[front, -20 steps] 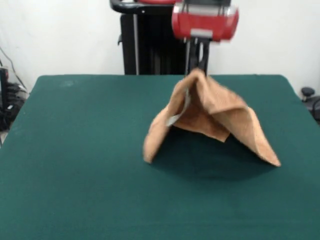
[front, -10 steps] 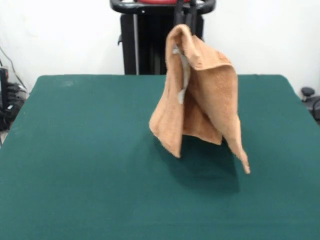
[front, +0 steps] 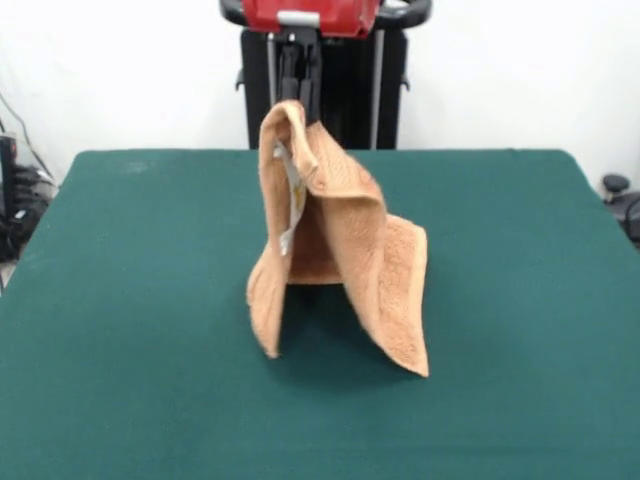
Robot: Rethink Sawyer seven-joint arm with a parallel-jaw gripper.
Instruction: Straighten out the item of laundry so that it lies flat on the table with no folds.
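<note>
The orange-tan terry towel (front: 335,250) hangs in loose folds from my gripper (front: 297,98), which is shut on its top edge above the middle of the green table (front: 120,300). The towel's lower corners dangle near the cloth, one at the left and one at the lower right. A small white label shows on the inner fold. The red wrist of the arm (front: 310,14) is at the picture's top.
The black pedestal (front: 330,80) stands behind the table's far edge. Dark equipment sits off the table's left side (front: 10,190) and a black object off the right side (front: 620,195).
My gripper has moved left and higher with the towel; the towel has swung left and its hanging folds have shifted.
</note>
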